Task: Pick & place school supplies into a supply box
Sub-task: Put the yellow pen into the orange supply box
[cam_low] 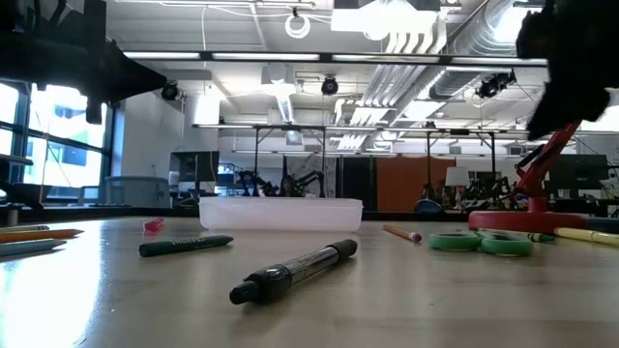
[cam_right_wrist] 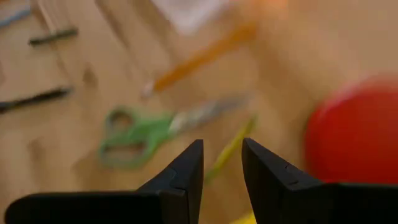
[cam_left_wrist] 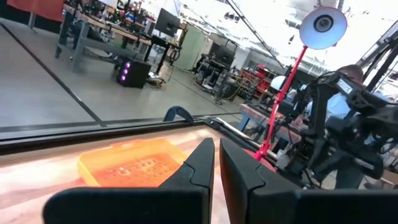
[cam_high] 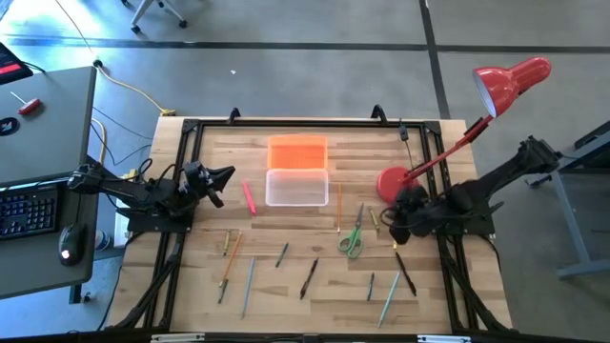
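Your right gripper [cam_right_wrist: 222, 163] hangs empty above the table, fingers slightly parted, just beside the green scissors [cam_high: 352, 240] and a yellow pencil [cam_right_wrist: 231, 149]. Your left gripper [cam_left_wrist: 216, 163] waits at the table's left edge, fingers nearly together, holding nothing. The clear box [cam_high: 296, 187] sits mid-table, orange lid [cam_high: 297, 152] behind it.

Matte black arms, tapered fingers [cam_right_wrist: 186, 168]

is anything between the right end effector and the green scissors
A yellow pencil. The right end effector hangs just above the green scissors, with that pencil and an orange one beside them.
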`<state>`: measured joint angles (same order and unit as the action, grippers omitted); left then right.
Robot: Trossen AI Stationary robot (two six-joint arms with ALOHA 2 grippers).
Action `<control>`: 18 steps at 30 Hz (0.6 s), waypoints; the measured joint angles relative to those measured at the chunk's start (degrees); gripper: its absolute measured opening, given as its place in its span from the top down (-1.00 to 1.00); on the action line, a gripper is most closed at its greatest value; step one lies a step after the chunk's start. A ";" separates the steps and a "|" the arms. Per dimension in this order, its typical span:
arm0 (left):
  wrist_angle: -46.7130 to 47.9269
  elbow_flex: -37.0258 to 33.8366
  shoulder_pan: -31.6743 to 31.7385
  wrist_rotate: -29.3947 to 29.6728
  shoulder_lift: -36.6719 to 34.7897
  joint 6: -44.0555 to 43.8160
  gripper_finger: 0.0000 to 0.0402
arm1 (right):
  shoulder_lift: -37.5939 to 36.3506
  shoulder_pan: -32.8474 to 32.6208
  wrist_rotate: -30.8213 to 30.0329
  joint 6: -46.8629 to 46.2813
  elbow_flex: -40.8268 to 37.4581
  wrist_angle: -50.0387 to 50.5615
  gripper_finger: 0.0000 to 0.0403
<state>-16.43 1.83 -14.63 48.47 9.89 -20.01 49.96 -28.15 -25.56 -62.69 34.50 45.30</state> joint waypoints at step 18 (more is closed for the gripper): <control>-0.07 0.00 0.00 1.55 0.00 0.20 0.71 | 21.07 -1.09 19.62 -41.51 -0.63 6.04 0.56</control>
<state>-16.49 1.83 -14.63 50.02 9.89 -19.81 71.03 -29.24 -5.93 -104.20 33.87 51.34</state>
